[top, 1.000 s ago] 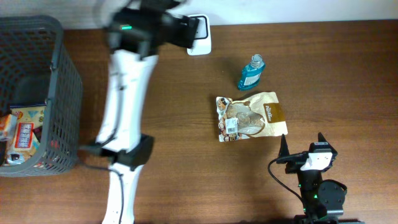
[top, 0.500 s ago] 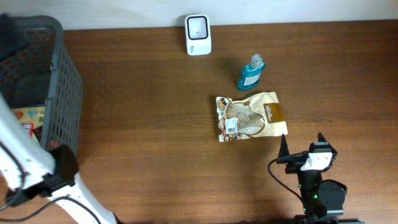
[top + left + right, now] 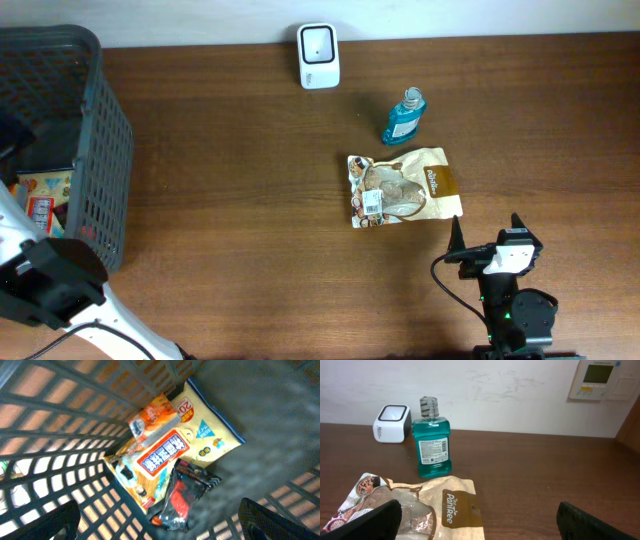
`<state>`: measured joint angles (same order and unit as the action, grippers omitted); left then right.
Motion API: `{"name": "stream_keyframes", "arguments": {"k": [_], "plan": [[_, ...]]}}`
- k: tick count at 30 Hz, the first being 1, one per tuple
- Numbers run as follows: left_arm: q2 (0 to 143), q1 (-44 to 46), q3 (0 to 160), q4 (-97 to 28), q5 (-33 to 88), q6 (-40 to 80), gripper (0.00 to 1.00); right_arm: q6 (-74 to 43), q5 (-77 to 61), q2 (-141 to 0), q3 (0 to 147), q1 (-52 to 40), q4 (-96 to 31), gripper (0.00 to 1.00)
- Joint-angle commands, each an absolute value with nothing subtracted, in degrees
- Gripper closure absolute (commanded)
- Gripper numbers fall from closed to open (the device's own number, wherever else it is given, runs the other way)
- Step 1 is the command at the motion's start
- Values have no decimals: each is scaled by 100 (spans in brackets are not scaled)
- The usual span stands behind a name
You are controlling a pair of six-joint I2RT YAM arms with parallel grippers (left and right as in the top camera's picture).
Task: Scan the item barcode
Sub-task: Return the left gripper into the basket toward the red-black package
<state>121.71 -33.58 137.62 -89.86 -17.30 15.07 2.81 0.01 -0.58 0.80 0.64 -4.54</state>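
Left side: left fingers (image 3: pixel 42 522) are spread wide, holding nothing, and hang inside the basket (image 3: pixel 95 130) over the stock. I take the item to scan to be one of these packs. Yellow bag (image 3: pixel 212 425) lies flat on the basket floor, orange box (image 3: pixel 152 415) overlaps it, and red-black wrapper (image 3: pixel 182 497) touches the bag's lower edge.

Risks as I judge them:
- The packs overlap, so a grab could clamp two at once or drag the wrapper along.
- Glossy film may slip out on the lift.
- The mesh wall sits close, so a finger could catch the grid going down or coming out.
- I can't see any barcode from here, so the grabbed face may end up turned away from the scanner (image 3: pixel 318 55).

The scanner stands at the far edge of the surface (image 3: pixel 240 200), well apart from the basket, and the path between looks bare. Right of the scanner, mouthwash bottle (image 3: pixel 404 117) is upright and snack pouch (image 3: pixel 403 187) lies flat just in front of it. Both are near the scan zone, so a wide swing could tip the bottle. Right fingers (image 3: pixel 365 522) are apart too, empty, parked at the near edge facing the pouch, not in the way
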Motion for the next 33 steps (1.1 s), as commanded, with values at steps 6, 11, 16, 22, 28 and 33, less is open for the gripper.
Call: {"name": "stream_keyframes", "arguments": {"k": [6, 11, 16, 22, 28, 33], "plan": [[12116, -3382, 11655, -7979, -1962, 1553, 1, 276, 49, -21, 32, 27, -471, 2], [12116, -3382, 11063, -7387, -2082, 1173, 1, 276, 49, -21, 32, 27, -471, 2], [12116, -3382, 10530, -6845, -2071, 495, 6, 276, 49, -21, 32, 27, -471, 2], [12116, -3382, 9741, -6348, -2056, 458, 15, 276, 49, -21, 32, 27, -471, 2], [12116, -3382, 9533, -6326, -1616, 460, 16, 276, 49, -19, 32, 27, -471, 2], [12116, -3382, 9535, -6361, -1153, 460, 27, 276, 49, -19, 32, 27, -471, 2]]}}
